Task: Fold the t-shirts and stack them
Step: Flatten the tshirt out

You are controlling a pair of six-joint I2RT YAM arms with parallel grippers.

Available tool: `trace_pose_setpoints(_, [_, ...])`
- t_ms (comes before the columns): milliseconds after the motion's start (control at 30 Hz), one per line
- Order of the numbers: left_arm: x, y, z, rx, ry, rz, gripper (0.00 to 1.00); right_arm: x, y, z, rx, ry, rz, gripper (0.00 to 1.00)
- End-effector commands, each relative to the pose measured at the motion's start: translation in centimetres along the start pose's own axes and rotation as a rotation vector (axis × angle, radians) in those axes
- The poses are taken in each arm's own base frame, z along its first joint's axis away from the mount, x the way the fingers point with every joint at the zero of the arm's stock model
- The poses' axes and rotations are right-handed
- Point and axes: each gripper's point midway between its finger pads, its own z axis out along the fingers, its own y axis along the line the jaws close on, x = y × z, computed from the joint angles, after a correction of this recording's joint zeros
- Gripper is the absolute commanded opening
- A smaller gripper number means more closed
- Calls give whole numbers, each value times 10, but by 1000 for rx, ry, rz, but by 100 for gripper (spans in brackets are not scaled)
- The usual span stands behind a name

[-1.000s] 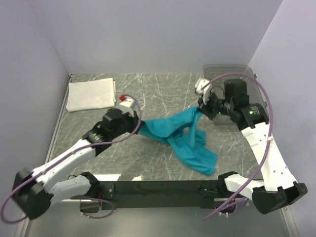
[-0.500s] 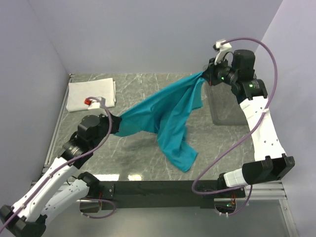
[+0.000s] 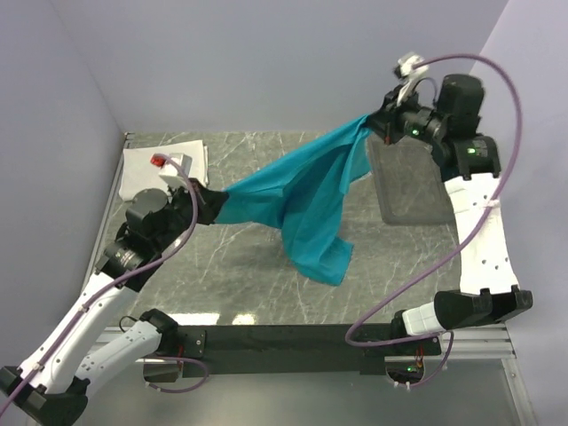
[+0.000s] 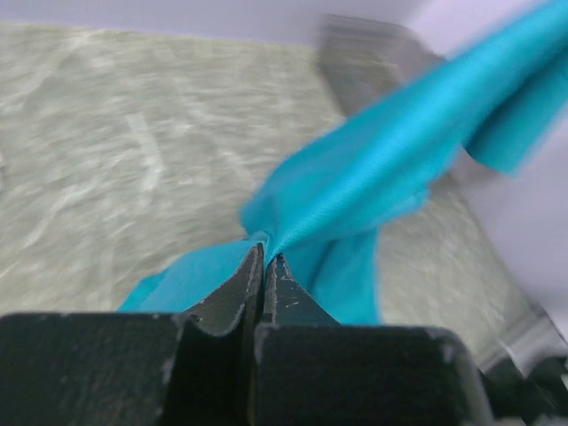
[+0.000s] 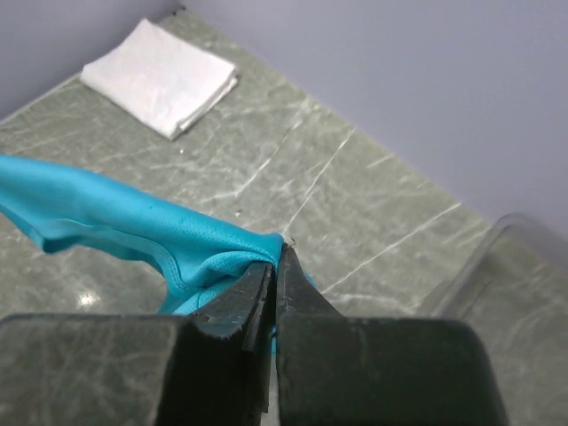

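Teal tee point(image 3: 297, 195) tauter, higher; hem seam point(image 5: 173, 266), perhaps, only from right wrist

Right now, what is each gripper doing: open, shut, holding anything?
Left gripper: closed, pinching the teal t-shirt.
Right gripper: closed, pinching the same teal t-shirt at its other end.
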Motion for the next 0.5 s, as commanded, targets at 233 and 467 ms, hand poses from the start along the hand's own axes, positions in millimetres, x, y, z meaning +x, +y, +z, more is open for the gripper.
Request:
trace_pose_setpoints(233, [-126,-172,-61,754,-161,134,1,-194,29,-144,166,-501,-355,0])
trace_pose_setpoints(467, [-172,-223,-128,1033,-234,147,1,-265,77,-224,238,-769,-476,0])
